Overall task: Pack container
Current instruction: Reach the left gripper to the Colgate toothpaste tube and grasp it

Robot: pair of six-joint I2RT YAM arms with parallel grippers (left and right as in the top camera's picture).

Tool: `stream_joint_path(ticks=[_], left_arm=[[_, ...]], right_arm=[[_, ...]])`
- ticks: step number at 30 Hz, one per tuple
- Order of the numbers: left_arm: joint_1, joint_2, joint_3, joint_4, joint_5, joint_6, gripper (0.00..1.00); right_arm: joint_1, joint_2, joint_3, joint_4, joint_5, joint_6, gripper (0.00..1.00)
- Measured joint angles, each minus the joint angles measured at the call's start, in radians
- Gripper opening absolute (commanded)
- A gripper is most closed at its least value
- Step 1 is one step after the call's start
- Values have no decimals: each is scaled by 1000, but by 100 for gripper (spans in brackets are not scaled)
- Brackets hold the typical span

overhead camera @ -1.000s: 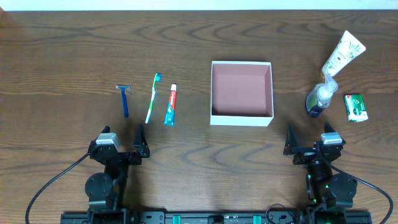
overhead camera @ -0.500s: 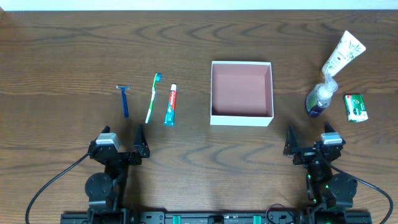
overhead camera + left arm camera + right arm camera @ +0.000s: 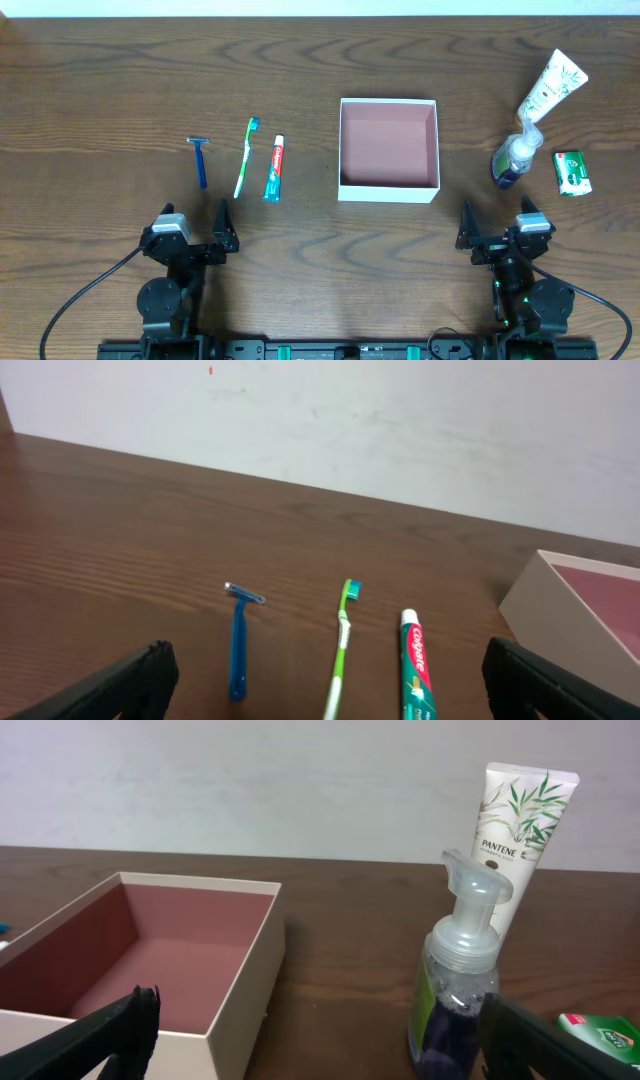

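The container (image 3: pixel 389 185), a square white box with a pink-brown inside, sits empty at the table's middle; it also shows in the right wrist view (image 3: pixel 240 990) and at the edge of the left wrist view (image 3: pixel 545 595). A blue razor (image 3: pixel 201 160), a green toothbrush (image 3: pixel 245 157) and a toothpaste tube (image 3: pixel 273 168) lie left of it, seen also in the left wrist view: razor (image 3: pixel 239 645), toothbrush (image 3: pixel 342 645), toothpaste (image 3: pixel 417 670). A pump bottle (image 3: pixel 513 158) (image 3: pixel 458 990), a white tube (image 3: pixel 551 85) (image 3: pixel 520 825) and a green soap box (image 3: pixel 572 172) (image 3: pixel 600 1035) lie right. My left gripper (image 3: pixel 196 238) (image 3: pixel 330 705) and right gripper (image 3: pixel 497 233) (image 3: pixel 320 1065) are open and empty near the front edge.
The wooden table (image 3: pixel 120 80) runs back to a white wall (image 3: pixel 400 420). Both arm bases and their cables sit at the front edge.
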Motion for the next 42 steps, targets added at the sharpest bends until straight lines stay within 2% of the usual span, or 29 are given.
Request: stream_joint_path(ticks=[6,11,16,24,30,33,36,40,42], left_arm=[[0,0,-12,70,146,-18,98],[0,30,35,55,212,-16,98],[0,215,278,-47,278,27,98],[-1,740,815,-433,394,134,98],[-10,978,1028,-504,548,150,98],[-55,1057,1114,-644,485,156,98],[-167,1139,1199,-774,310,165,98],[-321,1244,1275,-830,99,145,98],[-350,1288,1289,-829,35,116,98]], right_arm=[[0,0,0,0,0,0,99],[0,0,0,0,0,0,99],[0,0,0,0,0,0,99],[0,0,0,0,0,0,99],[0,0,0,0,0,0,99],[0,0,0,0,0,0,99],[0,0,0,0,0,0,99],[0,0,0,0,0,0,99],[0,0,0,0,0,0,99]])
